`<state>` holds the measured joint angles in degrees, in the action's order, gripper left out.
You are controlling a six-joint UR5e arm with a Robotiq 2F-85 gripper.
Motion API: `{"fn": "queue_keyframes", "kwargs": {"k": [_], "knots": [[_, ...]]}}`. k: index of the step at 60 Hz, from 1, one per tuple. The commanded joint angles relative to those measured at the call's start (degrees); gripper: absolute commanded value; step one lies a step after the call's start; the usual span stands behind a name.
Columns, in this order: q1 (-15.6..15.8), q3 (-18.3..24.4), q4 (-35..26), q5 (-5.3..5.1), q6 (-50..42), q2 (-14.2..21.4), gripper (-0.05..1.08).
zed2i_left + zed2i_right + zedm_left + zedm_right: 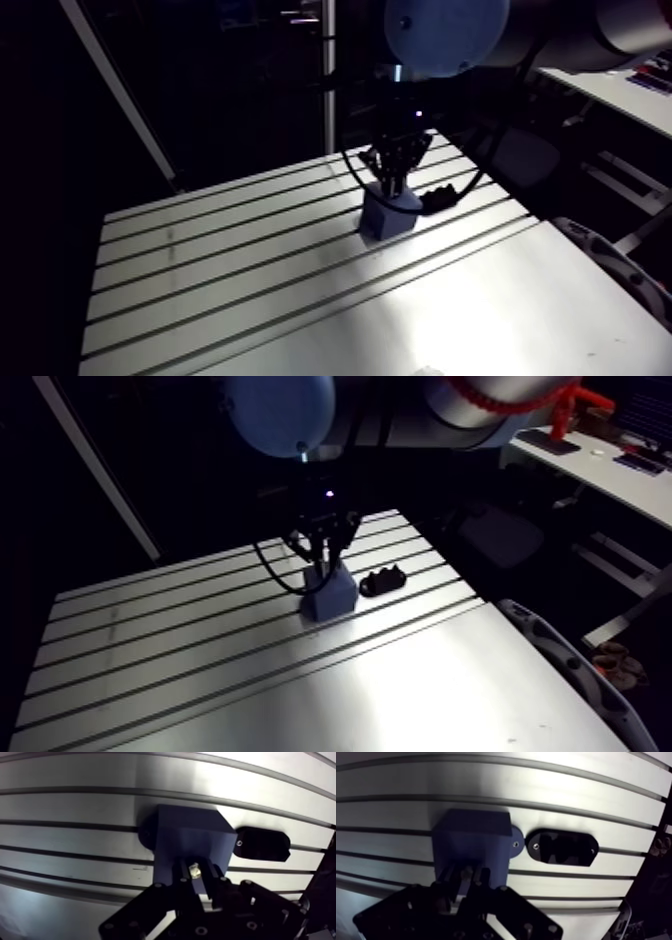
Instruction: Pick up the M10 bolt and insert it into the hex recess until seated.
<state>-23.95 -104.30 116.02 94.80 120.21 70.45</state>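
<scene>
Table (250, 290) slotted, aluminium. On it we see a blue block (192, 834), with a black holder (562, 847) just beside its base. Gripper (466, 877) hangs directly over the block, fingers (179, 874) narrowed onto the bolt (194, 870), held at the block's top face; the fingers hide the recess from us.

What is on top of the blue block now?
The gripper, its fingers shut on a bolt, is over the blue block. The fingers cover the recess, so seating cannot be seen.
</scene>
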Motion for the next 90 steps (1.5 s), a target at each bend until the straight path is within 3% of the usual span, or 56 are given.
{"fn": "queue_keyframes", "kwargs": {"k": [1, 21, 45, 90], "knots": [[0.0, 0.3, -0.5, 0.16, 2.1, 0.2, 0.75], [0.1, 0.1, -0.8, 0.16, 8.0, 0.4, 0.74], [0.0, -0.3, -0.7, 0.08, 26.1, 0.6, 0.71], [0.0, -0.6, -0.1, 0.16, 32.0, 0.6, 0.71]]}}
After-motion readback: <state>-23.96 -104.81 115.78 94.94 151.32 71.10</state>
